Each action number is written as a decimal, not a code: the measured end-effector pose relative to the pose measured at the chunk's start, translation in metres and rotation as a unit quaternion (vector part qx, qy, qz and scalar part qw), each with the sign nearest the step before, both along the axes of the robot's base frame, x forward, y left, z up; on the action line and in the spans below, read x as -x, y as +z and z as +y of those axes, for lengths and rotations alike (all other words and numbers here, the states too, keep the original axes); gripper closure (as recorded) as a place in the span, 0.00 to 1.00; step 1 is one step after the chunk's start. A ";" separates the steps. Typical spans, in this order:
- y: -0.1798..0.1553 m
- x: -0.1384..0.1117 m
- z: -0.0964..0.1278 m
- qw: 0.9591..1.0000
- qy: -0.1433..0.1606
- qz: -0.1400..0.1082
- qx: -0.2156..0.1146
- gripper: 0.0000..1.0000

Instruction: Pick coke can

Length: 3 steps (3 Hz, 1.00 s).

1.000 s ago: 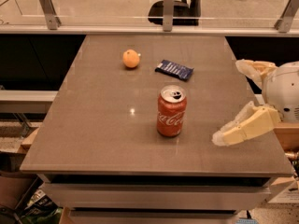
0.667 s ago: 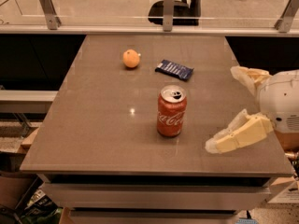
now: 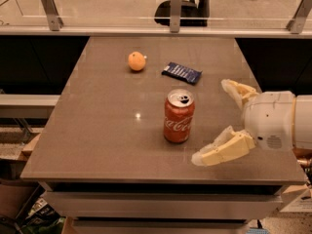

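Coke can (image 3: 179, 116): upright near centre of tabletop (image 3: 97, 130), at 9 o'clock of tool (image 3: 210, 122), near it but apart. Tool: low over tabletop's 3 o'clock edge, fingers spread wide, clamped on nothing, opening facing 9 o'clock toward coke can.

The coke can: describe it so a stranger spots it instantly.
On the grey table, look near the middle, beside the open gripper. The coke can stands upright, red with white script, unlike the round orange and flat blue wrapper behind.

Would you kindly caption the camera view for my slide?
Open gripper beside upright coke can on table; orange fruit and blue wrapper beyond.
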<state>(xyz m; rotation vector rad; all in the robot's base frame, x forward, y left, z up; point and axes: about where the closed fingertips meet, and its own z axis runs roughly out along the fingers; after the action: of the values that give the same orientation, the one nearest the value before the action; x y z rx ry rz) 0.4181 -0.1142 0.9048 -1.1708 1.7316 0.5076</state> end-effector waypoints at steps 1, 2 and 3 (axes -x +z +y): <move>-0.010 -0.011 0.011 0.999 0.005 -0.015 -0.030 0.00; -0.019 -0.020 0.024 0.998 0.017 -0.023 -0.063 0.00; -0.026 -0.025 0.038 0.995 0.030 -0.023 -0.091 0.00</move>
<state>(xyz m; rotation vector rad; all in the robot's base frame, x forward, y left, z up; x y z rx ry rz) 0.4435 -0.0763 0.8787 -1.0990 1.5798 0.6566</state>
